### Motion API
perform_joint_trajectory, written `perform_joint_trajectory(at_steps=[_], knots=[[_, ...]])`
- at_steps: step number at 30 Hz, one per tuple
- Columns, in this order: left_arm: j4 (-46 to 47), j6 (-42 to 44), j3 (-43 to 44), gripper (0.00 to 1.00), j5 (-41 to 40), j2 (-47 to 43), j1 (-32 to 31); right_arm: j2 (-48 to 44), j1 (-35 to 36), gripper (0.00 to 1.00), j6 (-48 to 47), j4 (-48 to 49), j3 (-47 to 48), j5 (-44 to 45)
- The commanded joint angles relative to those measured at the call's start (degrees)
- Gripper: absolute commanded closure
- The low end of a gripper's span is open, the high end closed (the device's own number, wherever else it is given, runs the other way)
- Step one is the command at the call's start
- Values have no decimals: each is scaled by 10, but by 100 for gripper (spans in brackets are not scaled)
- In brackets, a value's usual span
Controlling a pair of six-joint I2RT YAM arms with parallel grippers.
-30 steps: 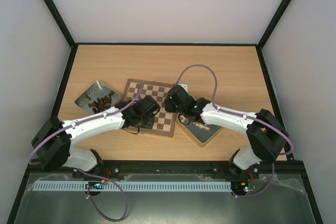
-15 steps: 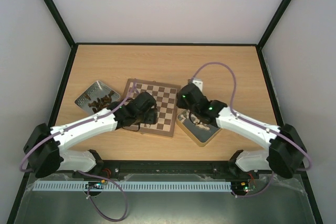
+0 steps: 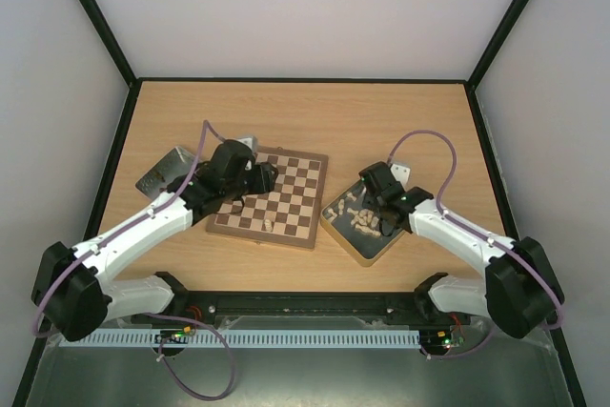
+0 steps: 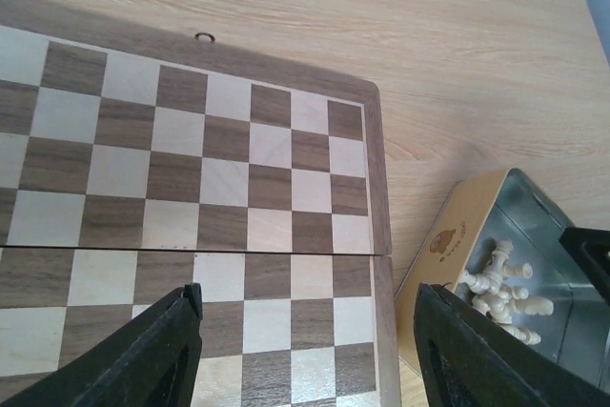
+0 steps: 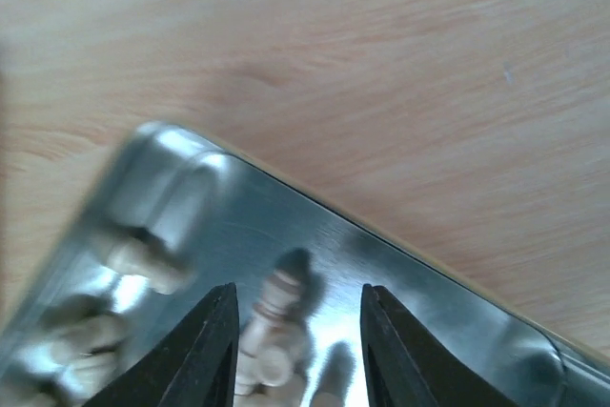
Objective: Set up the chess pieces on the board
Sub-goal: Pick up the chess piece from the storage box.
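Note:
The board lies mid-table and fills the left wrist view; the squares seen there are bare. One small pale piece stands near its front edge. My left gripper hovers over the board's far left corner, open and empty. Several pale beige chess pieces lie in the gold tin right of the board. My right gripper hangs low over the tin, open, with a pale piece lying between its fingers, not gripped. Dark pieces are not visible.
The grey metal tray sits left of the board, mostly hidden by my left arm. The gold tin also shows in the left wrist view, close against the board's right edge. Black frame rails border the table.
My left gripper moved from the board's near left to its far left corner. My right gripper moved right, off the board's edge, to above the tin. The arms now cover less of the board.

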Motion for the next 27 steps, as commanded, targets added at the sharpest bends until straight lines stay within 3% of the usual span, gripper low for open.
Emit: perform_joint_trajectory(at_steps=[1,6,11,15,18,24,27], knots=[[37,14,-16,38,30,10,10,20,-9,69,6,-33,-25,11],[37,22,-19,39,38,24,14,47,-9,84,9,-25,-28,-18],[37,25,-23,39,39,28,14,47,-9,83,-1,-29,-25,-41],[45,25,-24,39,42,34,14,49,-9,75,-9,-38,-29,-63],[48,24,-25,39,45,40,14,50,-9,74,-8,-48,-35,-70],[46,24,-28,39,46,39,14,43,-9,77,-4,-55,-48,-93],[44,24,-31,40,45,37,14,44,-9,84,-3,-55,-50,-100]])
